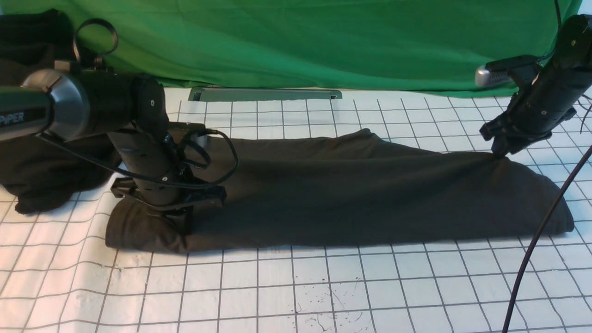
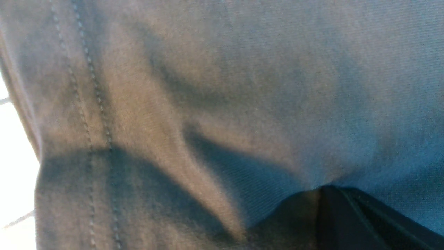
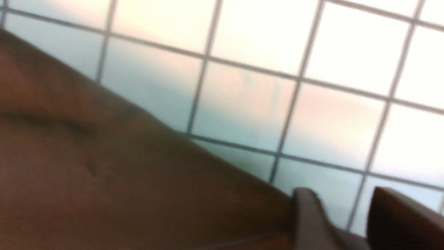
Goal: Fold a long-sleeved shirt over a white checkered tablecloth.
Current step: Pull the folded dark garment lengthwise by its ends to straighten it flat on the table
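Dark shirt lay folded lengthwise; left end effector was clenched on it, right end effector parted at its edge.

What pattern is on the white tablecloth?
White tablecloth with a grid pattern: thin dark lines making squares, clearest in the right wrist view.

Bare tablecloth leaves passage along six o'clock; a dark cable crosses at four, and a dark cloth heap blocks nine.
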Available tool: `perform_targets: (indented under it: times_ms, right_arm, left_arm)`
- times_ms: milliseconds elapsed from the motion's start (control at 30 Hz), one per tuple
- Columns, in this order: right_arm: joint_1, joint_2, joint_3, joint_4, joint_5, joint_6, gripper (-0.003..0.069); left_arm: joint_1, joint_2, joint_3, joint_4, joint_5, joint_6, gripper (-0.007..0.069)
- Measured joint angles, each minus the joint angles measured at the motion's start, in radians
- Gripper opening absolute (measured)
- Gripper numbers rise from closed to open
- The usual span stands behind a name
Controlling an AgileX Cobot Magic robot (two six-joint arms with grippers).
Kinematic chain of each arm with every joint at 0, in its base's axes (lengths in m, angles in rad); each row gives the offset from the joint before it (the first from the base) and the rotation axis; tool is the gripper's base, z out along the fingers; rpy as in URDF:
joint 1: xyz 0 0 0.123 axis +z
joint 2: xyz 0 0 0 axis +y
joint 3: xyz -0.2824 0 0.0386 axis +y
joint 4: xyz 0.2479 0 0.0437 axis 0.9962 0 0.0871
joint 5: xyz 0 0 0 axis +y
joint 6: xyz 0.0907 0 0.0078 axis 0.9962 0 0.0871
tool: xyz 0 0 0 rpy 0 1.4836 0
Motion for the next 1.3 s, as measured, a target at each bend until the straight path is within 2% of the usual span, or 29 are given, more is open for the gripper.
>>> perform_targets:
  times_ms: [33,67,133,200,333,433,533,600,700,800,900,933,967,1033,1067,1300]
  right_arm:
    - [0.0,-0.001,0.0,-0.003,0.003,0.001,0.0316]
    - [0.0,-0.021,0.0,-0.041,0.052,0.025,0.0363]
    - [-0.001,-0.043,0.0,-0.092,0.106,0.06,0.0362]
    - [-0.005,-0.058,0.0,-0.118,0.14,0.08,0.0347]
    - [-0.065,-0.116,0.014,-0.135,0.206,0.135,0.0239]
    - [-0.11,-0.142,0.071,-0.111,0.213,0.159,0.0237]
    - [-0.147,-0.15,0.149,-0.046,0.217,0.155,0.03]
    - [-0.158,-0.149,0.221,0.006,0.204,0.143,0.0398]
    - [-0.158,-0.14,0.279,0.031,0.144,0.135,0.0509]
    - [-0.157,-0.125,0.306,0.043,0.098,0.129,0.0527]
    - [-0.157,-0.104,0.311,0.047,0.096,0.093,0.0342]
    - [-0.157,-0.102,0.311,0.047,0.096,0.091,0.0323]
    - [-0.157,-0.1,0.312,0.044,0.105,0.092,0.0184]
    - [-0.157,-0.107,0.312,0.027,0.116,0.11,0.0069]
    - [-0.159,-0.121,0.312,0.007,0.133,0.129,0.0043]
    - [-0.183,-0.174,0.312,-0.007,0.213,0.156,0.0041]
  left_arm:
    - [0.0,0.0,0.0,0.0,0.0,-0.001,-0.0004]
    - [0.0,-0.005,0.002,0.008,0.0,-0.024,-0.0004]
    - [0.0,-0.016,0.005,0.018,-0.001,-0.041,-0.0004]
    - [0.0,-0.028,0.005,0.031,0.002,-0.05,-0.0004]
    - [0.001,-0.103,0.005,0.067,0.01,-0.067,-0.0004]
    - [0.002,-0.128,0.005,0.082,0.01,-0.068,-0.0004]
    - [0.002,-0.132,0.005,0.079,0.01,-0.071,-0.0004]
    - [0.002,-0.128,0.005,0.07,0.01,-0.071,-0.0004]
    - [0.002,-0.108,0.005,0.065,0.009,-0.071,-0.0004]
    - [0.002,-0.069,0.006,0.064,0.008,-0.071,-0.0004]
    - [0.002,-0.026,0.007,0.062,0.004,-0.071,-0.0004]
    - [0.002,-0.023,0.007,0.062,0.003,-0.071,-0.0004]
    - [0.002,-0.011,0.006,0.061,-0.007,-0.075,-0.0004]
    - [0.002,-0.01,0.006,0.059,-0.015,-0.084,-0.0004]
    - [0.002,-0.01,0.006,0.059,-0.017,-0.089,-0.0004]
    - [0.002,-0.008,0.006,0.043,-0.011,-0.094,-0.0004]
